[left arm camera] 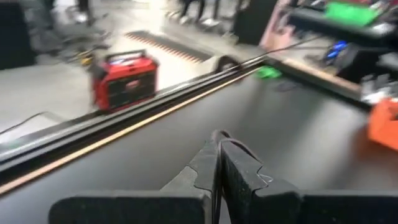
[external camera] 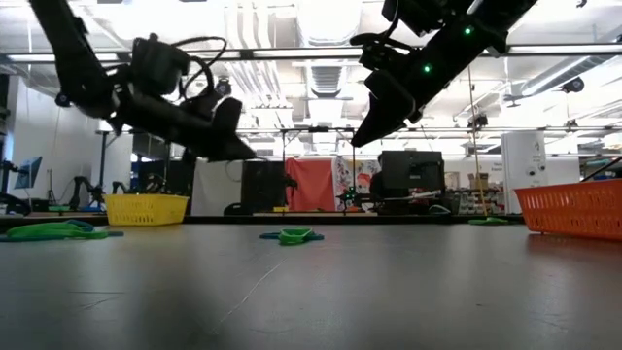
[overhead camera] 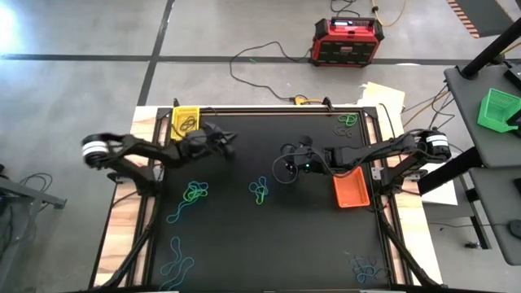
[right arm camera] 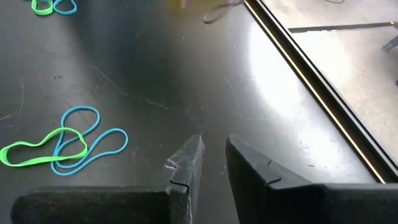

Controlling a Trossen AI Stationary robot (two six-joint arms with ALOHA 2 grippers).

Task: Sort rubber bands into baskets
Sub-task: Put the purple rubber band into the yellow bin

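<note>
Progress looks early. The yellow rectangular mesh plastic basket (overhead camera: 186, 120) at the table's far left corner already holds a few dark loops. The orange mesh plastic basket (overhead camera: 351, 190) on the right side of the mat shows nothing inside from above. The green mesh basket (overhead camera: 498, 110) sits off on a grey side table to the right, well apart from the work mat; its contents cannot be made out.

Most of the thin elastic rubber bands remain loose on the matte black table mat (overhead camera: 269, 244):
- a green and blue tangle (overhead camera: 195, 194) left of centre
- a blue and green cluster (overhead camera: 259, 190) at centre
- pale blue loops (overhead camera: 177, 262) near the front left
- a bluish bunch (overhead camera: 365, 268) at front right
- a green few (overhead camera: 348, 122) at the far right edge

Judged from this, the bulk of the sorting is left.

The left gripper (overhead camera: 226, 146) hovers above the mat just beside the yellow basket, its dark fingers (left arm camera: 219, 163) pressed fully together; a thin dark band is visible between them. The right gripper (overhead camera: 290, 158) hangs above mid-table near the orange basket, fingers (right arm camera: 186, 163) parted by a narrow gap, nothing visibly held.

The bands are flat, floppy, glossy loops that overlap and knot. The mat is faintly scuffed. A red and black box with a handle (overhead camera: 348, 41) stands on the concrete floor beyond.
</note>
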